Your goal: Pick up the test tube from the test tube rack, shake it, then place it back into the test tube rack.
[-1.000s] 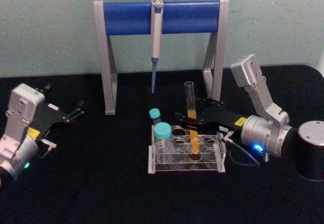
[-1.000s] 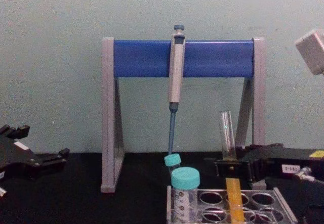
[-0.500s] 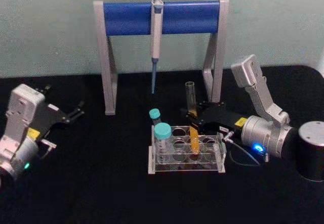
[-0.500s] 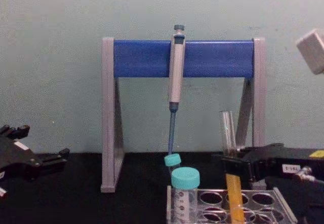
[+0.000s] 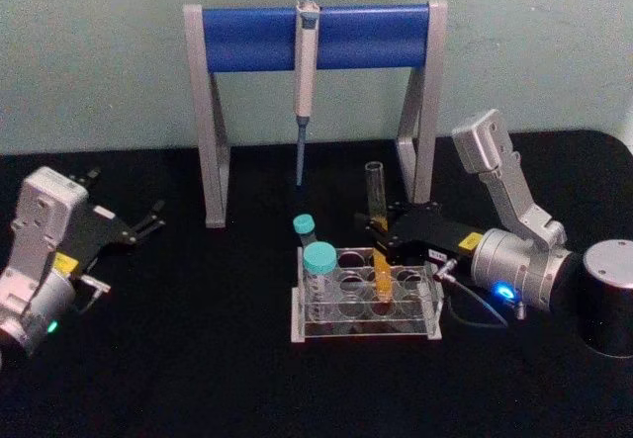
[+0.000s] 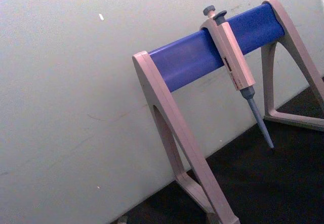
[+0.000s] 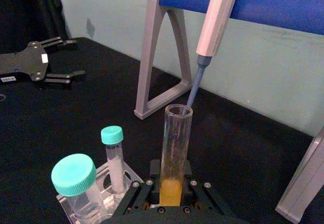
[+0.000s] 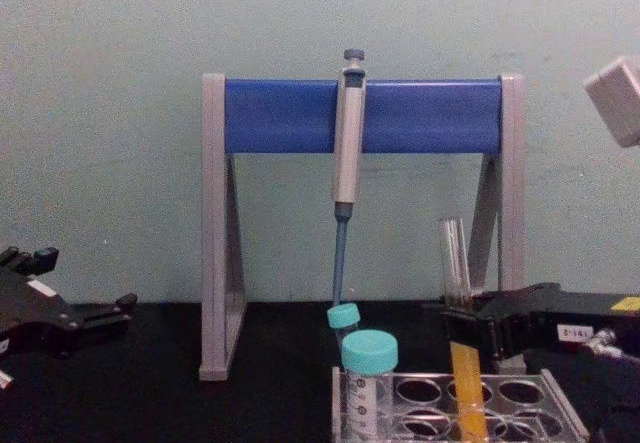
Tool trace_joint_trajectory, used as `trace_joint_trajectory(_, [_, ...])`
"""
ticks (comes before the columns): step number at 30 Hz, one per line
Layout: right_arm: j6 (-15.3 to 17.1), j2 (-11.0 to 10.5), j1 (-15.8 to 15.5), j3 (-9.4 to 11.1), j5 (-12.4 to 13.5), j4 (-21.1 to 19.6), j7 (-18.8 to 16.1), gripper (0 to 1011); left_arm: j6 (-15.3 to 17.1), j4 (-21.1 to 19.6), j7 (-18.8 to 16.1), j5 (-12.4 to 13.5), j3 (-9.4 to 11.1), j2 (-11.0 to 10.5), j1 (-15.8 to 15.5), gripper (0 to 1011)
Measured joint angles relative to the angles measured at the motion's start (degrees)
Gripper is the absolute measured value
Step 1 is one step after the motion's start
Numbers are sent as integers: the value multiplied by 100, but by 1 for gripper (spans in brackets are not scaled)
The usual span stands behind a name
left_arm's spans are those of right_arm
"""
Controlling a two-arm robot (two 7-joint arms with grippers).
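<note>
The right gripper [image 5: 380, 239] is holding the test tube [image 5: 376, 216] as it stands in the test tube rack [image 5: 362, 328].

Its fingers are clamping the tube's middle. The tube is leaning slightly, and its orange-yellow liquid is reaching down into a rack hole. Two teal-capped vials [image 5: 317, 260] are standing at the rack's left end. The left gripper [image 5: 149, 221] is sitting well apart over the desk [image 5: 198, 369], fingers apart.
</note>
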State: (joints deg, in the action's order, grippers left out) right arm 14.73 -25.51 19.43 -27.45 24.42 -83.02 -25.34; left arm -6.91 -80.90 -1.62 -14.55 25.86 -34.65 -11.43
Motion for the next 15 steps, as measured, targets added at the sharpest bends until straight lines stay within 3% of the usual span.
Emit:
trace_joint_trajectory(6, [-67, 17, -13, 4, 9, 14, -21, 232, 0, 0, 0, 0, 0, 0, 0, 1001])
trace_joint_trajectory(15, [-506, 3, -206, 57, -20, -69, -48, 232, 0, 0, 0, 0, 0, 0, 0, 1001])
